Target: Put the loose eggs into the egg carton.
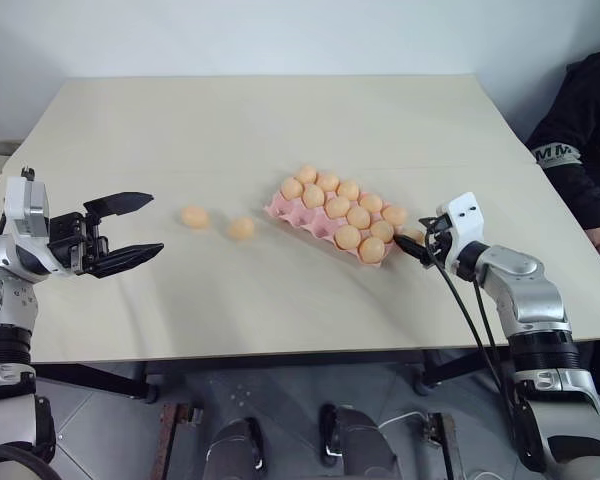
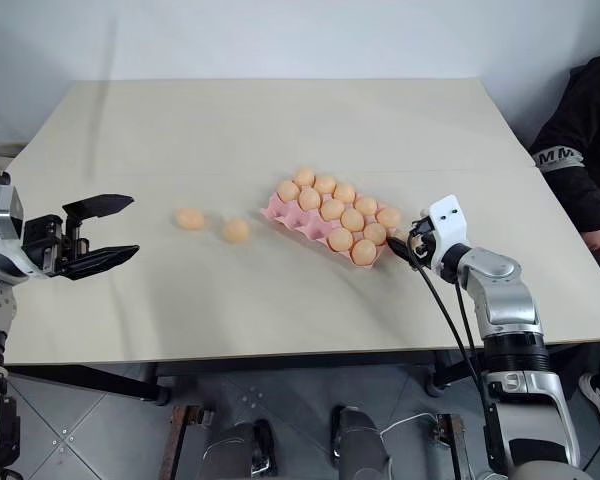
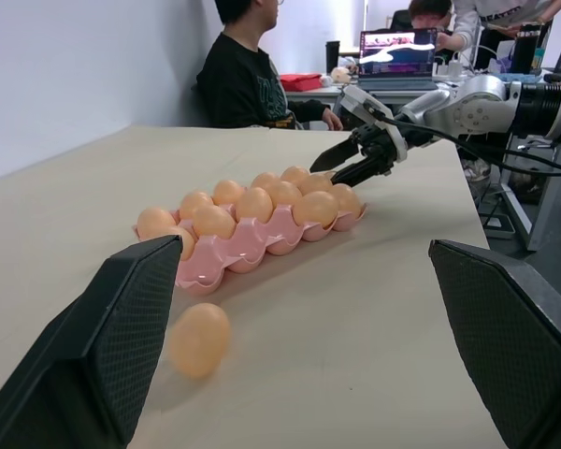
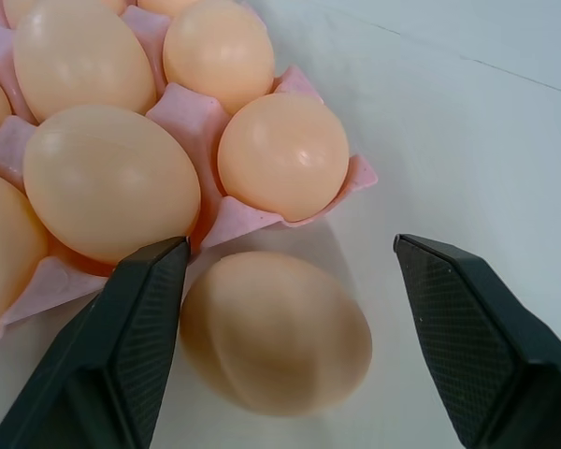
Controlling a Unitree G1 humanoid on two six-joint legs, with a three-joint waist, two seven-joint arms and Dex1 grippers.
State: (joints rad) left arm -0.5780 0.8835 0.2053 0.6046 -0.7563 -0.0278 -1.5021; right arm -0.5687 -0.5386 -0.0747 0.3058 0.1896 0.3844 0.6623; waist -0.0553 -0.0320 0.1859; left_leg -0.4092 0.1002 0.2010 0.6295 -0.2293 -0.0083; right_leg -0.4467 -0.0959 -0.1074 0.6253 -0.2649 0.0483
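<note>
Indoors, beige table (image 1: 280, 130), white wall, egg (image 4: 276, 332) between spread right gripper (image 4: 290, 346) fingers beside carton (image 1: 315, 225), left gripper (image 1: 130, 230) spread, empty.

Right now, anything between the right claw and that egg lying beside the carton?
Nothing visible. The right claw is open with the loose egg on the table between its fingers, just outside the egg carton; the nearest cups are already filled.

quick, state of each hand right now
left hand: open, holding nothing, above the table.
right hand: open, fingers either side of a loose egg beside the egg carton, not closed on it.
</note>
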